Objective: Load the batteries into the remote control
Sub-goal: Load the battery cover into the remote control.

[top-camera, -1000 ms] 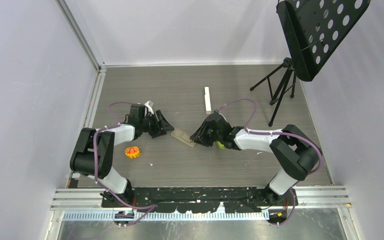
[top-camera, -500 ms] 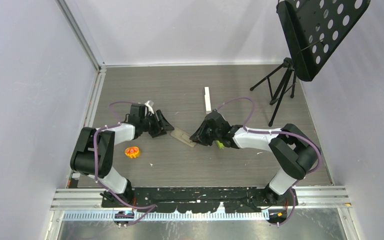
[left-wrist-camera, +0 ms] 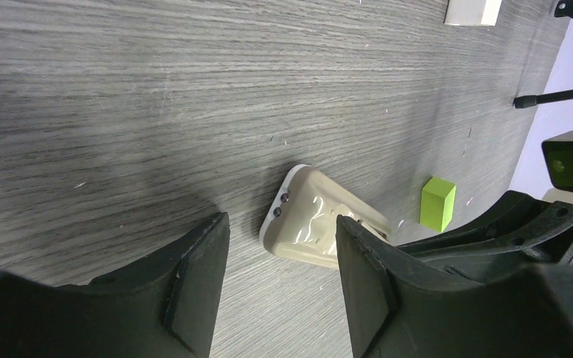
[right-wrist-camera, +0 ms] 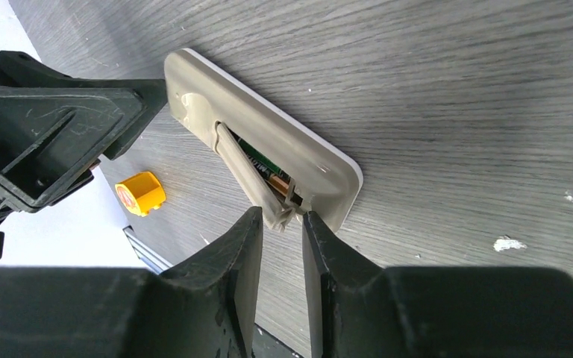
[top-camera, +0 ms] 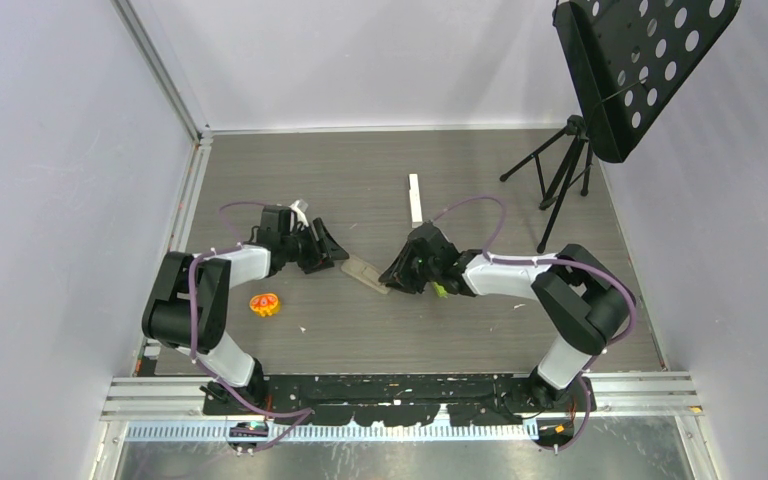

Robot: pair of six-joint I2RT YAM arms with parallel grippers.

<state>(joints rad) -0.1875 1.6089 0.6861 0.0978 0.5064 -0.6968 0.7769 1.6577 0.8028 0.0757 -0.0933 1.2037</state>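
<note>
We see the beige remote control [right-wrist-camera: 291,145] lying face down on the grey wood-grain table [right-wrist-camera: 462,82], between the two arms. Its battery cover [right-wrist-camera: 240,165] is tilted up out of the compartment. The right gripper [right-wrist-camera: 282,224] is drawn narrow, its fingertips pinching the free end of that cover. In the opened slot we glimpse something green and copper-coloured, but we cannot tell whether it is a battery. The left gripper [left-wrist-camera: 280,218] is spread wide and holds nothing. It is low over the table just beside the remote's other end, and we cannot tell whether it touches the case. A bright green block [left-wrist-camera: 438,203] sits on the table near the right gripper. A small orange-yellow piece [right-wrist-camera: 140,192] lies apart from the remote towards the near edge, and a white strip [top-camera: 415,198] rests farther back.
</note>
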